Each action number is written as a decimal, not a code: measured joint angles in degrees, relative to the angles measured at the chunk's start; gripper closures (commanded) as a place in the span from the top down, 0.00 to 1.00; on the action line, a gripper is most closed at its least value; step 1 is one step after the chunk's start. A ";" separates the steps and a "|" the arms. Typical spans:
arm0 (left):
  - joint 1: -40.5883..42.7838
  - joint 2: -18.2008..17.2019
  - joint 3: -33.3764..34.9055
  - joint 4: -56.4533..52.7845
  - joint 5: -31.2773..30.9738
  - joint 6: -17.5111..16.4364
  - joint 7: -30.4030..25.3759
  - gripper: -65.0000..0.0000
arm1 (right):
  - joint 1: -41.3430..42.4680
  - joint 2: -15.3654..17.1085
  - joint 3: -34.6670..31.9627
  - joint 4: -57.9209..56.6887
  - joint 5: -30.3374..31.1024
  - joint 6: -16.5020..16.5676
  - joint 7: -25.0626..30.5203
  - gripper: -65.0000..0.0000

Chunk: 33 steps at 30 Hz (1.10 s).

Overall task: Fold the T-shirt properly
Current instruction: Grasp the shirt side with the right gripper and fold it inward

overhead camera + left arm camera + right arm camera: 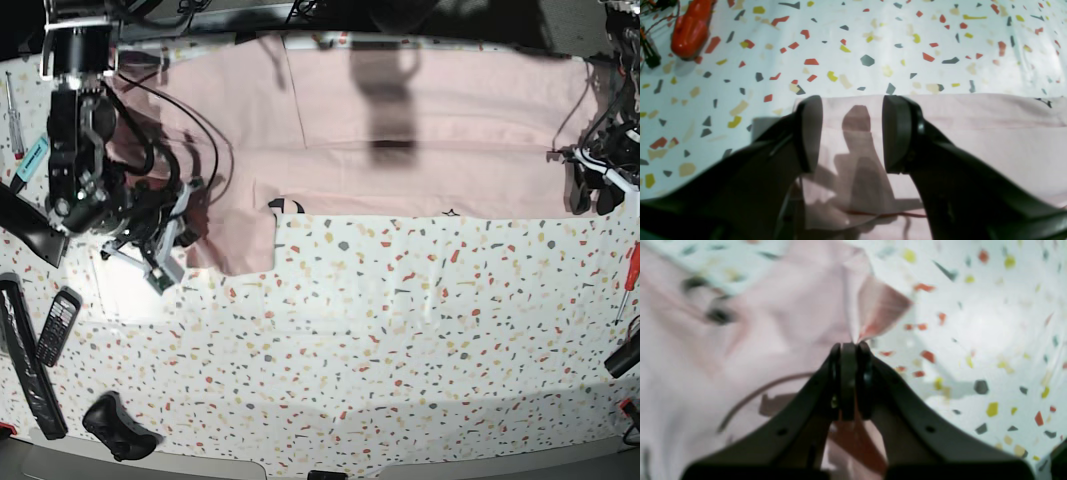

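Lying: the T-shirt [420,110] is being seen as a pale pink folded band, black lettering peeking at its near edge
Axis: its length is running side to side along the far counter [400,330]
Right claw [848,350]: a shirt corner is being pinched
Left claw [851,133]: jaws are being held wide over the shirt's end

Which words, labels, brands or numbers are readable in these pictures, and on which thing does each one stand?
No text can be read in any view.
T-shirt: only small black bits of lettering peek out at its folded edge; no letter can be made out.
Phone: keypad too small to read.
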 measured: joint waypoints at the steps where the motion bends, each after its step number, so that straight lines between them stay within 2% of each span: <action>1: 0.02 0.00 0.00 0.00 -0.04 0.00 0.00 0.42 | -1.95 0.04 0.00 3.37 0.13 0.02 -0.07 0.00; 7: 0.00 0.00 0.00 0.00 1.57 0.00 -0.04 0.42 | -14.71 0.07 0.00 19.61 0.24 0.15 -0.24 0.00; 11: 0.00 0.00 0.00 0.00 3.02 0.00 0.00 0.42 | -21.90 0.11 0.09 26.38 0.26 0.11 0.52 0.00; 15: -0.02 0.00 0.00 0.00 2.97 0.00 0.00 0.42 | -28.39 0.11 0.04 28.92 0.26 0.22 3.10 0.00; 17: -0.02 0.00 0.00 0.00 2.97 0.00 0.02 0.42 | -30.75 0.13 0.09 29.27 2.32 0.17 3.30 0.00; 23: -0.02 0.00 0.00 0.00 2.95 0.02 0.00 0.42 | -33.00 0.09 0.04 29.29 5.77 0.26 3.17 0.00; 24: -0.02 -0.02 0.00 0.00 2.95 0.00 0.00 0.42 | -33.00 0.09 0.04 29.29 5.92 0.26 3.13 0.02; 27: -0.02 -0.02 0.00 0.00 2.95 0.00 0.00 0.42 | -32.98 0.11 0.04 29.29 6.67 0.24 2.97 0.22; 30: -0.02 0.00 0.00 0.00 2.95 0.00 0.00 0.42 | -33.00 0.11 0.04 29.29 12.52 0.24 2.82 0.39; 33: -0.02 0.00 0.00 0.00 2.95 0.00 0.00 0.42 | -32.96 0.11 0.04 29.29 17.03 0.24 2.82 0.41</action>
